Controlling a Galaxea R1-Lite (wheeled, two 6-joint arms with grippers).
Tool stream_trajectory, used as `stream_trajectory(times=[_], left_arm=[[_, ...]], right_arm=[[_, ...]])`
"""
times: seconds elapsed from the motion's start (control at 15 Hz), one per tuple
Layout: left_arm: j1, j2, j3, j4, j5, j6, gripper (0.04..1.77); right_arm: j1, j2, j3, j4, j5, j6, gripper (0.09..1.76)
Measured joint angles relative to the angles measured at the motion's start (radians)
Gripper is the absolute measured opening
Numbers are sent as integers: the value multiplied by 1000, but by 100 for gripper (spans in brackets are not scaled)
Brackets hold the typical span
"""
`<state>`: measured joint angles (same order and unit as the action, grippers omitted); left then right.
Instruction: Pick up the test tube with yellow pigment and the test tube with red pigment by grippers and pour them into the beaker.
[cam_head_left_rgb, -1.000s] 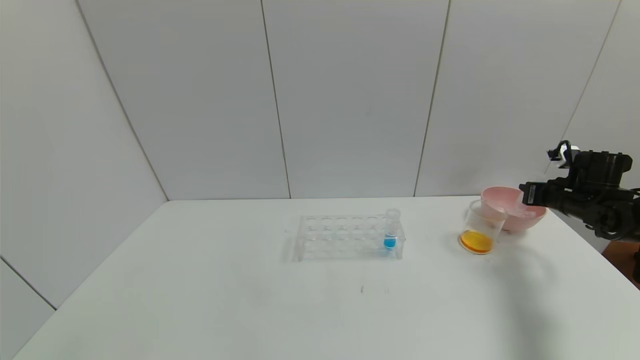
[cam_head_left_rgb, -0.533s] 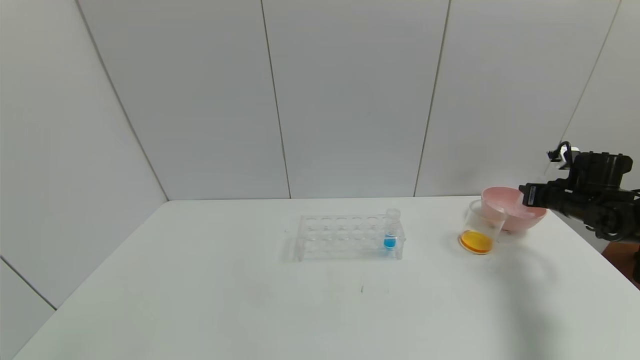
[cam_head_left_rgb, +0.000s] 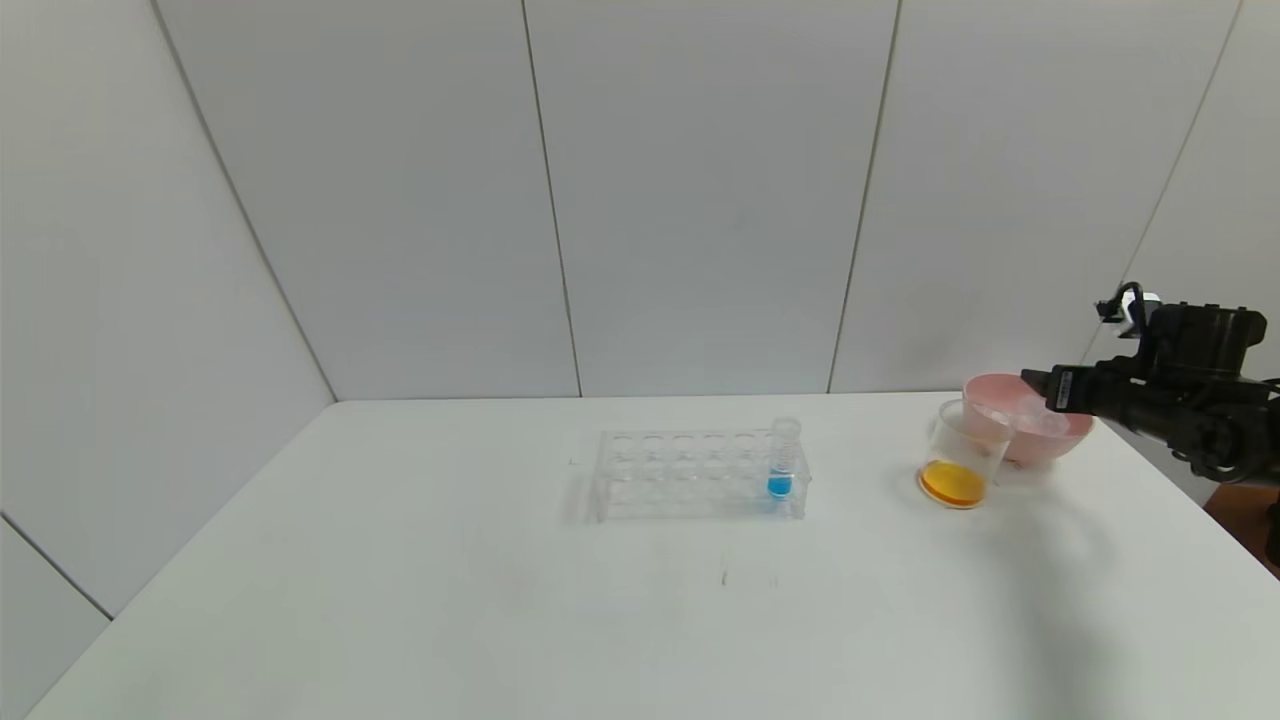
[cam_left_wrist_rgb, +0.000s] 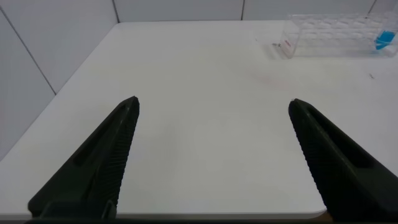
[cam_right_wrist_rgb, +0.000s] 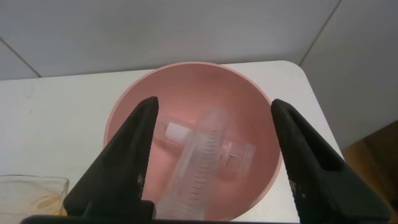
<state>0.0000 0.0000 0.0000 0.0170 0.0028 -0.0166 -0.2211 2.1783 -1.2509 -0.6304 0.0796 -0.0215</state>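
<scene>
Two empty tubes (cam_right_wrist_rgb: 205, 155) in pink bowl (cam_right_wrist_rgb: 127, 109); orange mix in beaker (cam_head_left_rgb: 962, 455). Right gripper (cam_right_wrist_rgb: 211, 165) above bowl, jaws wide, nothing held. Left gripper (cam_left_wrist_rgb: 211, 155) parked, open. Advised: withdraw straight, clear of beaker.

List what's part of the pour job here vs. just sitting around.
Job:
- beaker, orange liquid in its bottom
- empty tubes lying in the pink bowl
- right gripper, open over the bowl

Lying about:
- clear rack
- blue tube standing in the rack
- left gripper, open over bare table
</scene>
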Motion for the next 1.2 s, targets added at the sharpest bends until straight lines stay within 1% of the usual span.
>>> stream_trajectory(times=[0.2, 0.47, 0.67, 0.87, 1.0, 1.2], left_arm=[[0, 0, 0, 0, 0, 0, 172], [0, 0, 0, 0, 0, 0, 172], [0, 0, 0, 0, 0, 0, 172], [0, 0, 0, 0, 0, 0, 172], [0, 0, 0, 0, 0, 0, 172], [0, 0, 0, 0, 0, 0, 172]], right_arm=[[1, -4, 1, -1, 0, 0, 144], [2, -33, 15, 3, 0, 0, 155], [1, -82, 76, -2, 0, -2, 160], [16, -155, 166, -3, 0, -2, 163], [60, -213, 235, -11, -2, 25, 165], [163, -297, 359, -70, -9, 58, 167]])
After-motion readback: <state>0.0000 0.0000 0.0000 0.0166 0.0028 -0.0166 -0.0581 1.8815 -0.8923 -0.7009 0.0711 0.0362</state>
